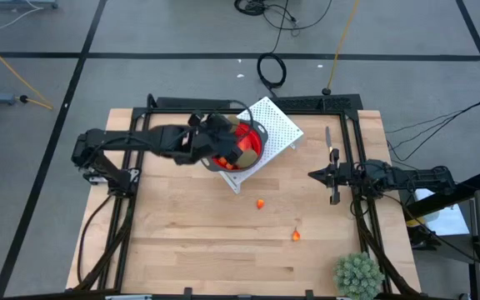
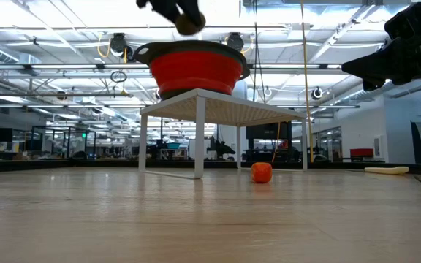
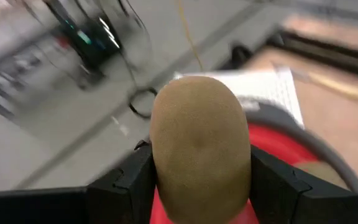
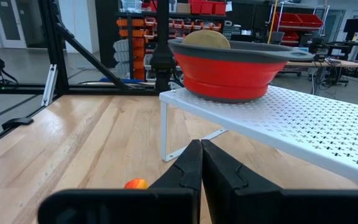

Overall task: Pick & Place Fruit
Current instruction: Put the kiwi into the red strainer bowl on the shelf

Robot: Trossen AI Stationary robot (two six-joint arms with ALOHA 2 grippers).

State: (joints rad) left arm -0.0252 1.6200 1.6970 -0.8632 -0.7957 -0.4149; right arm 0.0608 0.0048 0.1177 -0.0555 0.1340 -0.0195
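A brown-green oval fruit (image 3: pixel 201 143) hangs over the red bowl (image 1: pixel 244 150), with my left gripper (image 3: pixel 201 186) shut on it; the low view shows it (image 2: pixel 190 24) just above the bowl's grey rim (image 2: pixel 196 47). The bowl stands on a white perforated stand (image 1: pixel 277 125) at the table's far middle. Another brown-green oval (image 4: pixel 207 38) lies inside the bowl. Two small orange pieces (image 1: pixel 260 202) (image 1: pixel 296 236) lie on the wood. My right gripper (image 4: pixel 201 165) waits shut at the table's right side (image 1: pixel 315 175), holding nothing. My left gripper pinches the oval fruit between its two fingers (image 3: pixel 129 180), on its two opposite sides (image 3: pixel 166 168). The fingers reach in from the table's left, slanting downward. Most of the fruit sticks out beyond the fingertips, lifted clear above the bowl.
A spiky green plant (image 1: pixel 358 275) stands at the near right corner. A knife with a pale handle (image 1: pixel 329 142) lies on the table between the stand and the right arm. Dark frame rails (image 1: pixel 352 217) run along the left, right and far sides.
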